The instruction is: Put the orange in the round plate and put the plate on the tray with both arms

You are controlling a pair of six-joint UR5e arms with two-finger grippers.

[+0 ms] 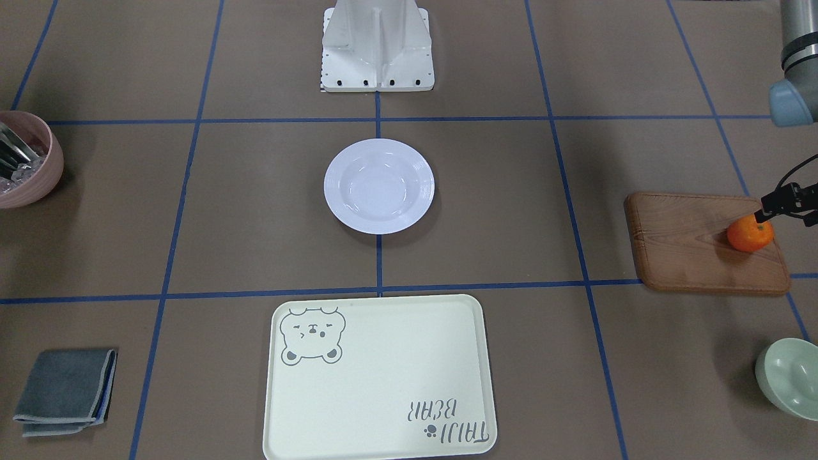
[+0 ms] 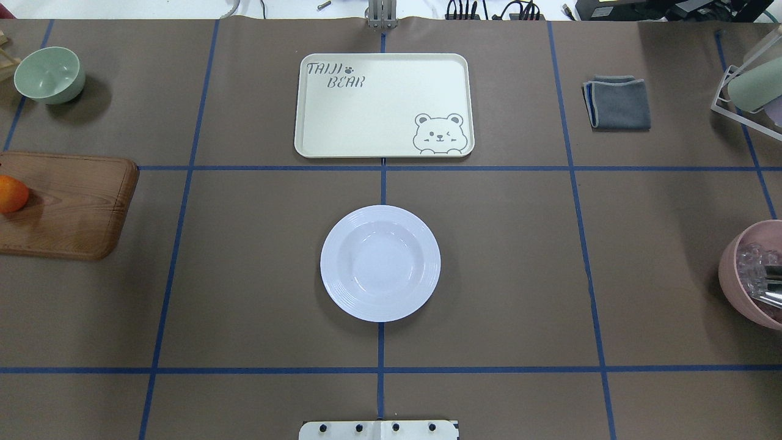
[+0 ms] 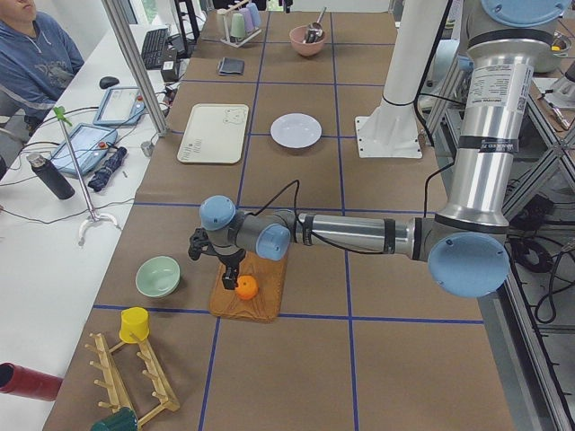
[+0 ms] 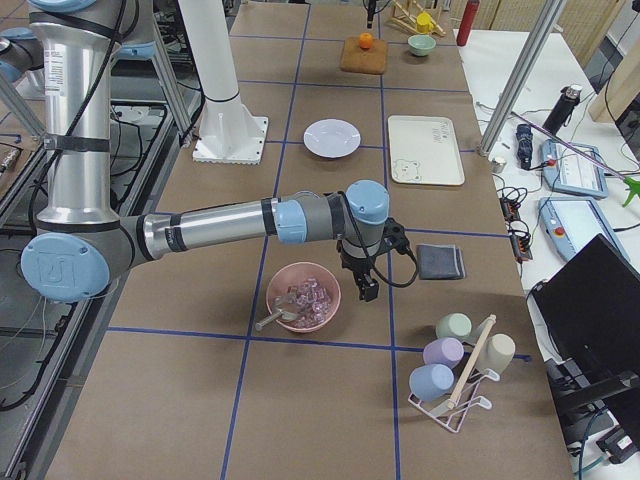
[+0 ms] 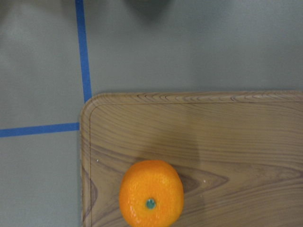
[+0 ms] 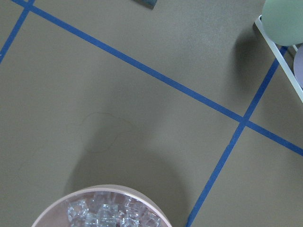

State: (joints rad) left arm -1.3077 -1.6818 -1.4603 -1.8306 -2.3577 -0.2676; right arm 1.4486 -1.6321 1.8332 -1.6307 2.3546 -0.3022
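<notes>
The orange (image 1: 750,234) lies on a brown wooden board (image 1: 690,246), near the board's outer end; the left wrist view shows it from above (image 5: 151,194), stem dot up. My left gripper (image 1: 769,213) hangs just over the orange (image 3: 246,287), and it is open. The white round plate (image 1: 422,185) sits empty at the table's middle (image 2: 427,263). Beyond it lies the empty cream tray (image 1: 383,383) with its bear drawing (image 2: 379,104). My right gripper (image 4: 364,286) hovers beside a pink bowl; it is open too.
A pink bowl (image 4: 303,296) of ice cubes with a spoon stands under the right arm. A pale green bowl (image 1: 789,378) sits near the board. A folded grey cloth (image 1: 64,391), a cup rack (image 4: 455,372) and the robot's base (image 1: 377,45) are also here. A person sits beside the table (image 3: 31,54).
</notes>
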